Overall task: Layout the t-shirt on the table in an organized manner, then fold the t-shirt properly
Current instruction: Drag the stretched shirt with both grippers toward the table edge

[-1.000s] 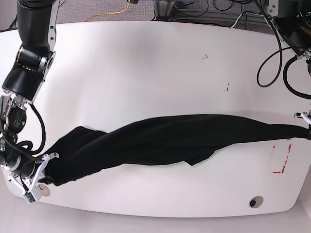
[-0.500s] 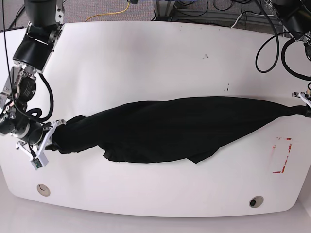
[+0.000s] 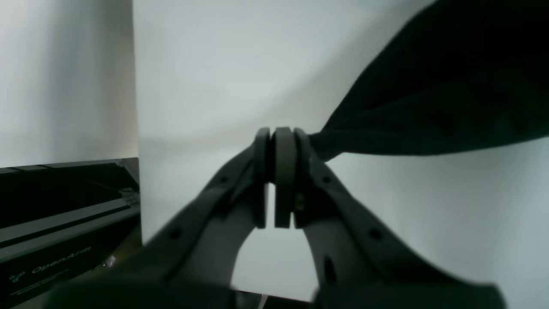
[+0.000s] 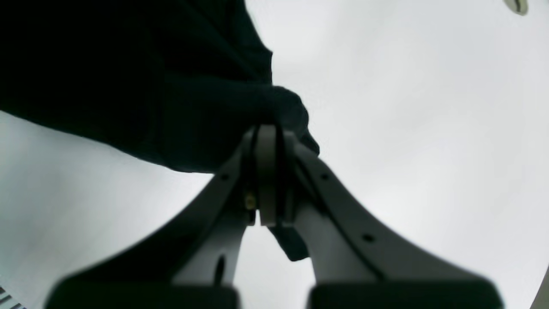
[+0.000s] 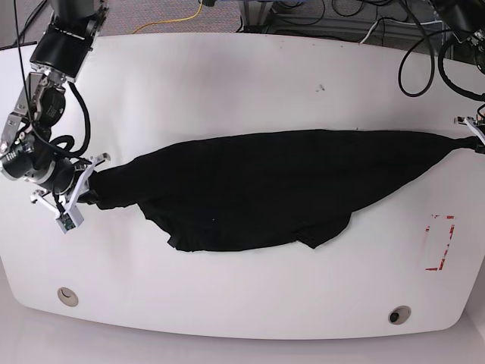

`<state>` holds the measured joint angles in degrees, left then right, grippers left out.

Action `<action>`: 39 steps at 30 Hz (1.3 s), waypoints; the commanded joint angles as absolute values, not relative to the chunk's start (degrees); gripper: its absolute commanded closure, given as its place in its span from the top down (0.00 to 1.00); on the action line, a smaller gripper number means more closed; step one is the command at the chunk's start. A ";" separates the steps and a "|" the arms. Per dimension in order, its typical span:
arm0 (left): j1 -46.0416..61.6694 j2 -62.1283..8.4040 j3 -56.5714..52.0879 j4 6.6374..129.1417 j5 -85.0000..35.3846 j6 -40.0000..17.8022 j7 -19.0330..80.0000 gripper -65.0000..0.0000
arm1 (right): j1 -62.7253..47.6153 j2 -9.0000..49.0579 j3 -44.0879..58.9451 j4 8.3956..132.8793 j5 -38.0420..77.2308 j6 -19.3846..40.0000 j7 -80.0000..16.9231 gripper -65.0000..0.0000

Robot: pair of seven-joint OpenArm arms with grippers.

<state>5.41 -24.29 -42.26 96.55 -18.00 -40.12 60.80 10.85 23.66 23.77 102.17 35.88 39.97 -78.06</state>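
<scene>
The table [image 5: 227,91] carries the t-shirt [image 5: 280,186], which has travelled toward the far edge and spread wider than a second ago. The left gripper [image 3: 276,141] and right gripper [image 4: 268,141] are clamped on its ends, so layout progresses.

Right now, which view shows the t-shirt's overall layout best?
The base view: the whole t-shirt stretches between both grippers across the table. Each wrist view shows only a pinched black corner.
</scene>
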 commanded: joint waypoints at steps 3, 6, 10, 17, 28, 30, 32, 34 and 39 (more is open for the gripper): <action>4.53 -25.71 -42.59 97.71 -18.51 -40.00 59.74 0.00 | 12.18 24.75 24.22 103.60 36.09 40.00 -76.79 0.00; 4.00 -25.71 -42.51 97.98 -18.51 -40.00 59.56 0.00 | 13.41 25.10 24.40 103.60 36.09 40.00 -76.79 0.00; -1.01 -25.71 -42.07 100.26 -18.51 -40.00 59.47 0.00 | 17.89 26.15 25.36 103.60 35.82 40.00 -76.79 0.00; -11.03 -25.71 -35.12 102.46 -18.51 -40.00 59.65 0.00 | 30.99 28.79 23.78 102.11 35.65 40.00 -76.79 0.00; -16.92 -20.70 -29.14 102.46 -18.42 -40.00 59.74 0.00 | 52.53 32.48 16.92 93.41 35.56 40.00 -76.79 0.00; -16.92 -19.65 -28.97 102.46 -18.42 -40.00 59.74 0.00 | 56.22 33.01 14.46 91.38 35.56 40.00 -76.79 0.00; -17.01 -18.77 -28.88 102.46 -18.42 -40.00 59.74 0.00 | 60.53 33.98 11.30 89.19 35.56 40.00 -76.79 0.00; -17.01 -17.89 -28.70 102.46 -18.51 -40.00 60.18 0.00 | 63.78 34.15 9.27 88.04 35.65 40.00 -76.79 0.00; -16.57 -15.60 -27.56 102.55 -18.51 -40.00 64.40 0.00 | 70.99 34.07 5.67 86.81 35.56 40.00 -76.62 0.00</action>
